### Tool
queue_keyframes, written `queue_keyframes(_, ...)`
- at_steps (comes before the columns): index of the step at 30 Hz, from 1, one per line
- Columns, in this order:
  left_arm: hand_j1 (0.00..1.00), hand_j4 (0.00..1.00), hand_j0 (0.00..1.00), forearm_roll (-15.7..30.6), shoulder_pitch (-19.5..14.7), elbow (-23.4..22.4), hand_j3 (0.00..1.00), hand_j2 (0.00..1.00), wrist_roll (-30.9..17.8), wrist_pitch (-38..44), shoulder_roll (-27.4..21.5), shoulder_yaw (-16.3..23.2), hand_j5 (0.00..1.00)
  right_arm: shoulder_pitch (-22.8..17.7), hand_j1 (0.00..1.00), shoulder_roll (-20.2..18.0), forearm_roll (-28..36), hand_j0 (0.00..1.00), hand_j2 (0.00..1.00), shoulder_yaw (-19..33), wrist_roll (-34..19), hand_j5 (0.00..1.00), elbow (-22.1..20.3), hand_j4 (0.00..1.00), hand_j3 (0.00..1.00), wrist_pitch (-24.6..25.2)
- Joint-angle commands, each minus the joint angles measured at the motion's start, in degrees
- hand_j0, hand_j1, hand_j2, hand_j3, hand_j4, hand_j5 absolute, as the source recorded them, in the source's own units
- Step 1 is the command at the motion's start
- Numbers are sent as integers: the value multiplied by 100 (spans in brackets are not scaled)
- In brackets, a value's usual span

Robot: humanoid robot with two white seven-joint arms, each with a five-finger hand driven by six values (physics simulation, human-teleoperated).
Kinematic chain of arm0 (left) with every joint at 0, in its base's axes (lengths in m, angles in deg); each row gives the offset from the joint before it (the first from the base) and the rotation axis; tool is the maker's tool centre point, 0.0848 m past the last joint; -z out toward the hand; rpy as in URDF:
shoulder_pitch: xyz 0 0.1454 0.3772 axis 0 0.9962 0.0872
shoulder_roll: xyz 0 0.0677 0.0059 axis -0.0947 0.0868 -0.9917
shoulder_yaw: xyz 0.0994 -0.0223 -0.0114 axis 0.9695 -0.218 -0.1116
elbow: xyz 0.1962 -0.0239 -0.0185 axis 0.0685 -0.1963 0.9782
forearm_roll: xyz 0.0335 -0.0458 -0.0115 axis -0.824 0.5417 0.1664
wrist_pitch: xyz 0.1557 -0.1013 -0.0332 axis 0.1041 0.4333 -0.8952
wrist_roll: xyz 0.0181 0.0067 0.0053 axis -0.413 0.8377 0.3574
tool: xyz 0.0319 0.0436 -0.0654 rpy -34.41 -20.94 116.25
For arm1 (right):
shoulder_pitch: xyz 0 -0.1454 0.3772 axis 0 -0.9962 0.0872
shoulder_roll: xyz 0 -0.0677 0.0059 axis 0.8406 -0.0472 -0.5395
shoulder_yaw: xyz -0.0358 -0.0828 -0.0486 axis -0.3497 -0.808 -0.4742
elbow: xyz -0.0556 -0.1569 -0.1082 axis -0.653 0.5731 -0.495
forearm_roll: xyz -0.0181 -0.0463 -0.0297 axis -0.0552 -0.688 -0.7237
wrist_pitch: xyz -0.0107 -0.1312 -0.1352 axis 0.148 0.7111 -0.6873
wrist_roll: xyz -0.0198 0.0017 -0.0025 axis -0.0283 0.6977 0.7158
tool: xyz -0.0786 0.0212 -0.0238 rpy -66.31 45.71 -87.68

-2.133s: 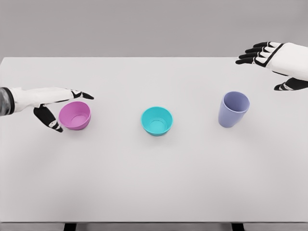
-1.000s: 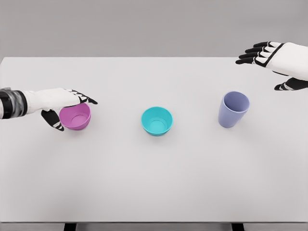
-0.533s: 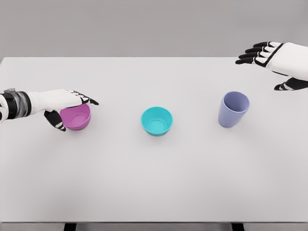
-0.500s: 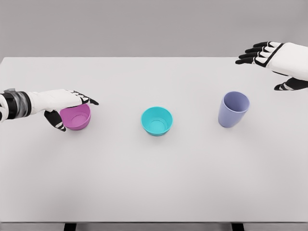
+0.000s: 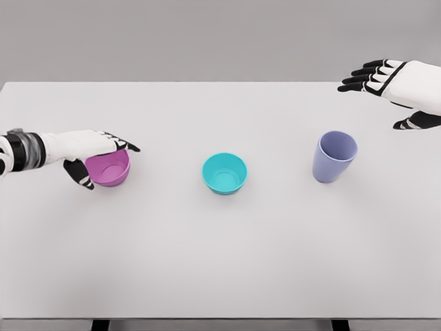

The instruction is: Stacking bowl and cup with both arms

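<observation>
My left hand [image 5: 88,153] reaches in from the left edge of the tabletop [image 5: 220,262] and sits at the pink bowl [image 5: 109,167]. My fingers [image 5: 122,143] lie stretched across the far part of its rim, and my thumb [image 5: 78,174] hangs down against its near-left wall, so the bowl's left side is between them, not yet pinched. The bowl stands upright on the tabletop, mouth up, near the left edge and about midway between the far and near edges. Whether its base has left the surface I cannot tell.

The teal bowl [image 5: 224,172] stands upright near the middle of the tabletop, well apart from the pink one and from both my hands. The lavender cup [image 5: 333,156] stands toward the right edge, its mouth leaning a little to the right in this view, and nothing is touching it.

My right hand [image 5: 386,86] hovers by the far right corner of the tabletop, above and beyond the cup and well apart from it. Its fingers are spread and loosely extended toward the left, the thumb lower and separate, and it holds nothing.

The three vessels run in a rough row from left to right: pink bowl, teal bowl, lavender cup, none touching another.
</observation>
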Motion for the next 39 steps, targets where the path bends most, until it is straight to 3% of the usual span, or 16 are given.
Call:
queue_keyframes(1, 100, 100, 100, -12, 9, -59, 100, 100, 2, 1, 30, 3, 100, 0, 100, -7, 30, 100, 100, -3, 3, 100, 3, 100, 100, 17)
queue_keyframes(15, 100, 100, 100, -30, 9, -147, 100, 100, 2, 1, 109, 12, 100, 0, 100, 10, 30, 100, 100, 5, 3, 100, 3, 100, 100, 17)
queue_keyframes(23, 69, 69, 69, -21, 9, -147, 69, 69, 2, 1, 100, 3, 69, 0, 100, 19, 30, 100, 100, 5, 3, 100, 3, 100, 100, 17)
queue_keyframes(30, 63, 63, 63, 49, -44, -77, 63, 63, 2, 1, 83, -32, 63, 0, 100, 1, 30, 100, 100, 5, 3, 100, 3, 100, 100, 17)
queue_keyframes(39, 57, 57, 57, 49, -79, 336, 57, 57, 2, -7, 30, -84, 57, -9, 100, 1, 30, 100, 100, 5, 3, 100, 3, 100, 100, 17)
